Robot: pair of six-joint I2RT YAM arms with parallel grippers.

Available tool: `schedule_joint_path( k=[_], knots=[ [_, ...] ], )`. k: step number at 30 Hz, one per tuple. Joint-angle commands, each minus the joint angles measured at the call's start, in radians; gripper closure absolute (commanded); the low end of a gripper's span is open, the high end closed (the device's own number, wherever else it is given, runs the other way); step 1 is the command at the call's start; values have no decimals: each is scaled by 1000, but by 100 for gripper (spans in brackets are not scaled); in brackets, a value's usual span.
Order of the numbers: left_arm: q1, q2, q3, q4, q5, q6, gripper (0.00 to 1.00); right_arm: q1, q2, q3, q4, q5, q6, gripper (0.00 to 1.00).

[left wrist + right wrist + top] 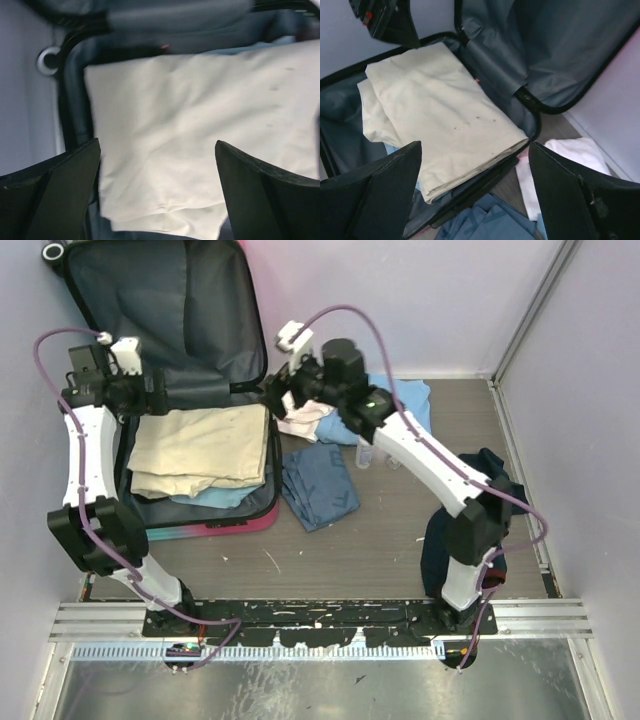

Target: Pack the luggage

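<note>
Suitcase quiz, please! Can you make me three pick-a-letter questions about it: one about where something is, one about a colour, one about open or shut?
1. Where is the folded cream cloth?
A) inside the open suitcase
B) draped over the right arm
C) hanging on the wall

2. What colour is the flat folded cloth on the table by the suitcase's corner?
A) red
B) blue
C) yellow

3. How is the left claw?
A) shut on a cloth
B) out of view
C) open, holding nothing

Answers: 1 A, the top view shows it lying inside; 2 B, it looks plainly blue; 3 C, its fingers stand wide apart.
</note>
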Motion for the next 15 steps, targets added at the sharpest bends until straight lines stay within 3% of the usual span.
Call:
schedule_joint_path(
  k=[1,7,15],
  knots=[
    [-101,-77,-20,50,204,93,2,-114,-105,-90,-25,-92,61,9],
    [-323,-142,-100,17,307,226,0,-254,-244,-250,-53,-132,90,9],
    [-723,-144,-240,23,218,327,12,-427,-390,-436,-42,-132,136,9]
  ],
)
